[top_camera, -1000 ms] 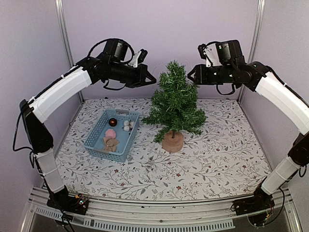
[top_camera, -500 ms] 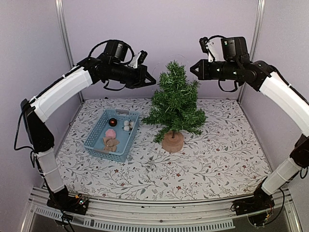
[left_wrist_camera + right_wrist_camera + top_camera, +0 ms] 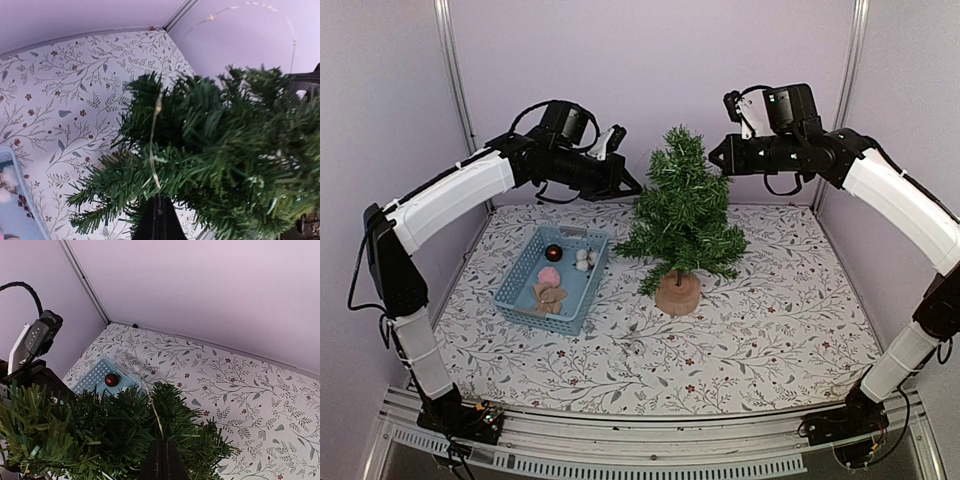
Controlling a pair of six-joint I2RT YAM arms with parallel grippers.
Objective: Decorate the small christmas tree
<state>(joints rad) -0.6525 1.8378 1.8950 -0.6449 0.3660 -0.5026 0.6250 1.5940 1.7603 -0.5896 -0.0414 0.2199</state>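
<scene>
From above, the small christmas tree (image 3: 682, 215) stands upright on its round wooden base near the middle of the floral table (image 3: 780, 320), just right of the blue basket (image 3: 518, 288). The left gripper (image 3: 631, 186) and right gripper (image 3: 716, 156) are poised high on either side of its crown, each with fingers pressed together; whatever runs between them is too fine to make out from here. The left wrist view supplies the answer: a hair-thin light wire (image 3: 154, 125) dotted with tiny bulbs leads out of the closed tips of the left gripper (image 3: 158, 220). It crosses the upper branches of the tree (image 3: 225, 155) and arcs through the air toward the far side. The right wrist view shows the light wire (image 3: 158, 421) rising from the pinched tips of the right gripper (image 3: 162, 460) over the tree (image 3: 95, 435), with the basket (image 3: 92, 376) and a red ball (image 3: 111, 380) inside it beyond. The step in hand appears to be draping the wire over the tree. Done well, both arms would lower together with a little slack, so the wire settles into the branches rather than tugging the light tree over. Neither should let go until it has caught.
</scene>
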